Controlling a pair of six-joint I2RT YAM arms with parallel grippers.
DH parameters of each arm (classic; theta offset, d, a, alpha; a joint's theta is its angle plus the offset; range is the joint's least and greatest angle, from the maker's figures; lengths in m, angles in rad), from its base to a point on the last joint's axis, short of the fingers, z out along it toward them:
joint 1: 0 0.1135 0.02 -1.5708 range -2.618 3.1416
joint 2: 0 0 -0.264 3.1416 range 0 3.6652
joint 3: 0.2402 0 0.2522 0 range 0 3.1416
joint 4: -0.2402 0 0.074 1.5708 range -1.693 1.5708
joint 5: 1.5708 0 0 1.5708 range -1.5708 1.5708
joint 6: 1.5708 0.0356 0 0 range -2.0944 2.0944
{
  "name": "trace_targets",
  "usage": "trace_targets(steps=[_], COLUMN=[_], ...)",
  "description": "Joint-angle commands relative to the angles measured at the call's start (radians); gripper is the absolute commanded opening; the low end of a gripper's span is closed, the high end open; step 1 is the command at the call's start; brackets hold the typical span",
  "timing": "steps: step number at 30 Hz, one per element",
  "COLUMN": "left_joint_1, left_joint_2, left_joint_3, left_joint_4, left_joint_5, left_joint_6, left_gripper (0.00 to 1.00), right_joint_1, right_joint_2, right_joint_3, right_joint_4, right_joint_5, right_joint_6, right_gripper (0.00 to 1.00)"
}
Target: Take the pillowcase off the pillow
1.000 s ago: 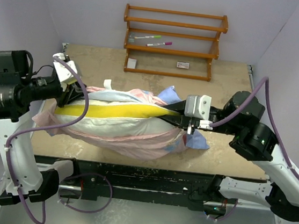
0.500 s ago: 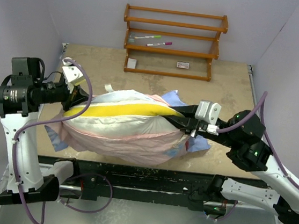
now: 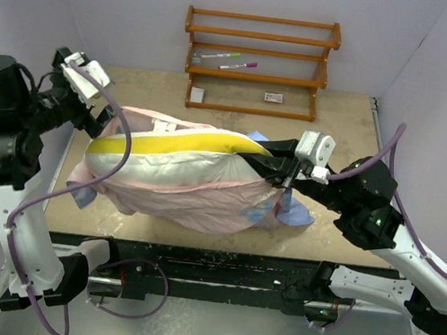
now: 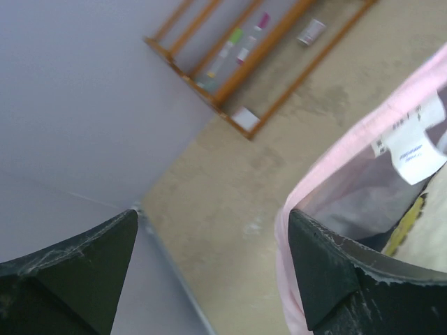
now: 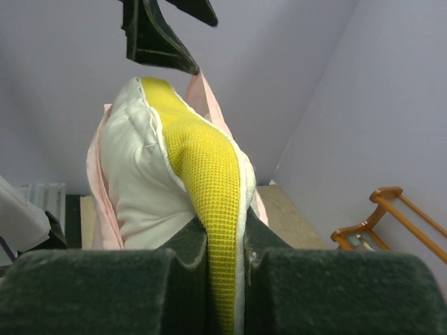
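The job is judged partly done. The pillow [image 3: 182,175] is laid bare along its top, with the yellow side band [image 3: 178,142] and much of the white quilting exposed. The pillowcase [image 3: 202,214] is seen turned pink side out, gathered under the pillow and around its near face, with blue scraps showing at both ends; the rest of the fabric has yet to be drawn off.

The pillow is held up above the table [image 3: 341,124] in front of the wooden rack [image 3: 260,62], on the near side of it. Its long axis runs parallel to the rack's shelves, with the yellow band turned upward; one end is pointed past the rack's left post and the other stops short of its right post.

The right gripper [image 5: 225,227] is clamped on the yellow band at the right-hand end. The left gripper [image 4: 213,216] is spread wide with nothing between its jaws, raised off the left-hand end; the pink hem with its white label [image 4: 415,139] is seen just beside one finger, and whether it touches that finger cannot be told.
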State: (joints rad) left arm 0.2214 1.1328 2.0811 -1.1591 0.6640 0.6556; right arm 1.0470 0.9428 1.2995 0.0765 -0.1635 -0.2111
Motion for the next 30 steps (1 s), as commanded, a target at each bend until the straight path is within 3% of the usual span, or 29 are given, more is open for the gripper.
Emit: trace_targets(steps=[1,3,6,9,15,23,30], left_joint_1=[0.002,0.001,0.015,0.059,0.060,0.059,0.060], left_joint_2=[0.028,0.025,0.034,-0.004,-0.053,-0.044,-0.043], left_joint_3=[0.145,0.230,0.350,0.284,0.037,-0.020,-0.106], left_joint_4=[0.112,0.039,-0.285,-0.388,-0.388,-0.325,-0.339], left_joint_5=[-0.094,0.085,0.449,0.596,0.604,0.504,0.548], left_joint_6=[-0.128,-0.107,0.120,0.188,0.259,0.300,0.314], left_gripper=[0.96,0.99,0.99,0.99,0.99,0.99,0.97], right_joint_1=[-0.003,-0.003,-0.002,-0.004,-0.002,-0.003,-0.003], right_joint_2=[-0.019,0.008,0.044,0.083,0.210,0.323,0.349], right_joint_3=[0.050,0.076,0.101,0.131,0.257,0.346,0.375], right_joint_4=[0.160,0.128,0.130,0.159,0.147,0.087,0.007], right_joint_5=[0.109,0.120,0.093,0.051,-0.041,-0.162,-0.227], right_joint_6=[-0.018,-0.033,-0.033,-0.026,0.003,0.012,0.006], right_gripper=[0.00,0.00,0.00,0.00,0.00,0.00,0.00])
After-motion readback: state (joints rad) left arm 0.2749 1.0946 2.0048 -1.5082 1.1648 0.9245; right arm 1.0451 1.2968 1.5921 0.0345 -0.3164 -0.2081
